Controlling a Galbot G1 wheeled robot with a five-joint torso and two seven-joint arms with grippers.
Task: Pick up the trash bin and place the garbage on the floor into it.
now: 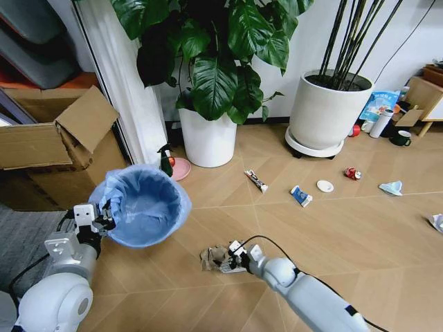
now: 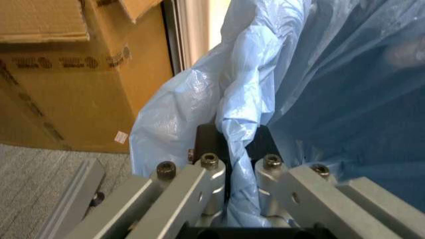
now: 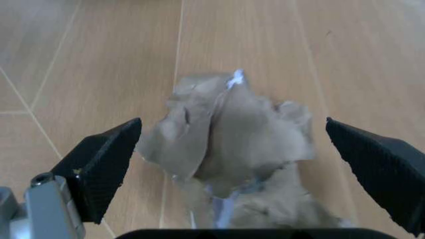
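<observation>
Left gripper [image 1: 104, 216]: pinched on the rim of the trash bin [image 1: 142, 205], blue bag [image 2: 319, 89] caught between the fingers; bin held up off the floor, tilted, mouth toward the camera.
Bin location: robot's left, in front of the cardboard boxes [image 1: 52, 149], near the white curtain.
Right gripper [image 1: 232, 257]: low over the floor, fingers spread wide either side of a crumpled brownish paper wad [image 3: 229, 144]; pads not touching it.
Wad: flat, ragged, lying on the wood floor [image 3: 99, 50]; a second bit of paper seems tucked under its near edge.
Other garbage: tube-like wrapper [image 1: 257, 180], blue-white wrapper [image 1: 301, 196], white disc [image 1: 324, 185], red can [image 1: 353, 173], pale blue scrap [image 1: 392, 187], a white piece at the far right edge [image 1: 437, 221]; all well apart from the bin.
Step (judged): closing on the first wad; nothing visible inside the bin.
Risk 1: wad is thin and flat, so the fingers may scrape the floor or shut above it and come up empty.
Risk 2: only the top layer gets pinched, the lower piece stays behind.
Risk 3: bin held by one rim point through slick plastic; it may slip or swing during the drop.
Risk 4: light paper could miss the tilted mouth if let go too high.
</observation>
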